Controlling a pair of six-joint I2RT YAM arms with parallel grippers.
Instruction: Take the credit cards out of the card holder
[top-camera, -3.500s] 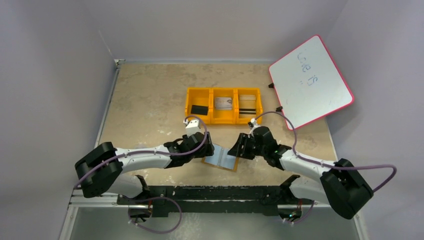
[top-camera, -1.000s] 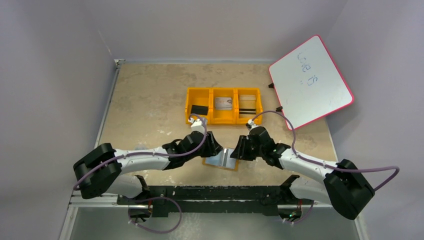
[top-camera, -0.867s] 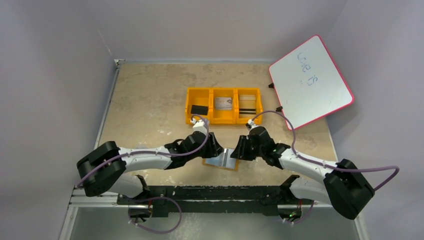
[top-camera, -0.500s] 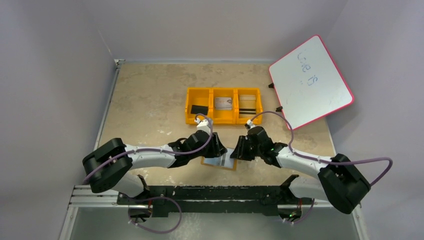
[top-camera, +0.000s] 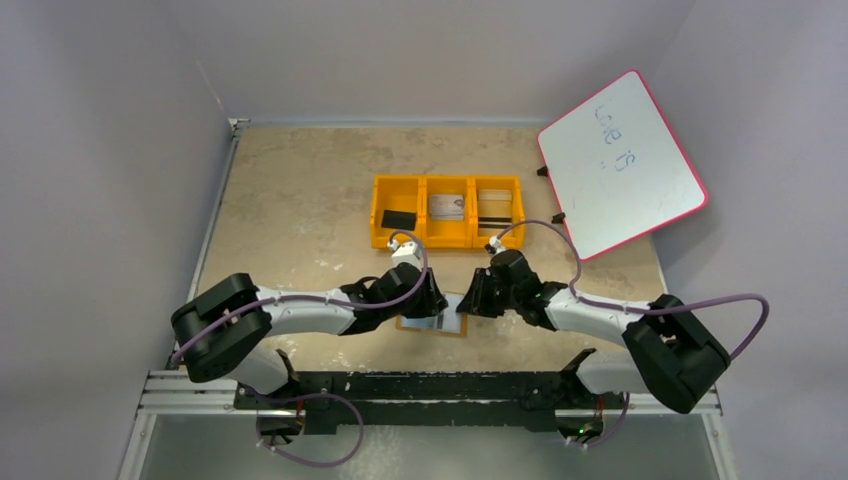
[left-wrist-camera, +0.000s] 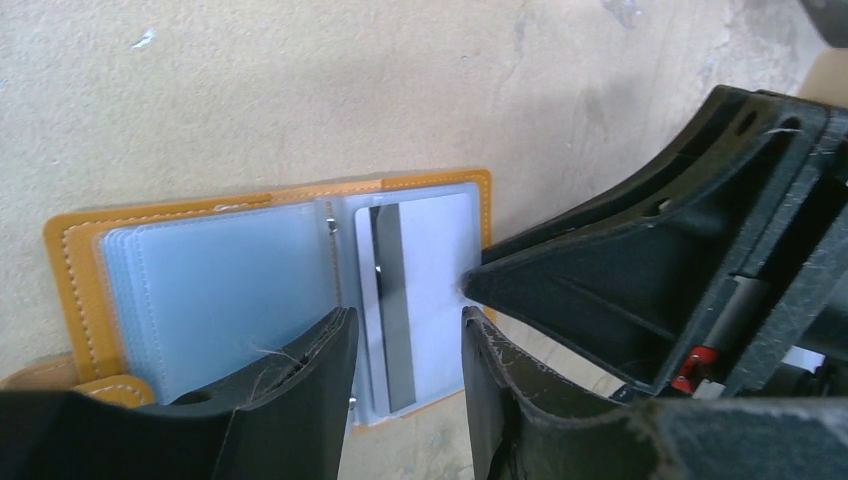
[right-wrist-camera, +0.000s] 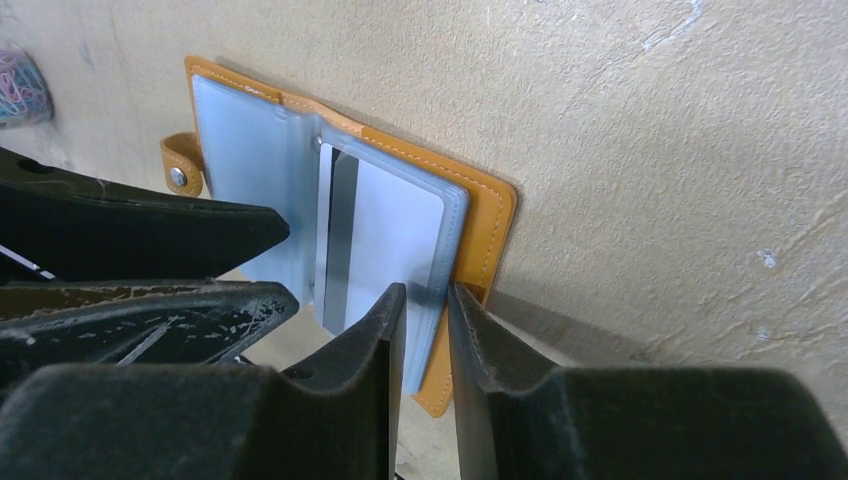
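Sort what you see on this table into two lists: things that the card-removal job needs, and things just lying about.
Belongs to the job:
- card holder, lying open
- striped card in its pocket
- left claw
- right claw

Just lying about:
- orange tray
- black block in the tray's left compartment
- whiteboard

**Holder**: tan-orange leather with pale stitching along the edge. Its sleeves are translucent blue-grey.
**Card**: silvery-white face crossed by one black stripe.
**Left gripper**, **right gripper**: matt black.
**Tray**: bright orange.
**Table**: mottled beige.
**Whiteboard**: white, with a pink-red rim and faint blue writing.
**Arms**: white and black.
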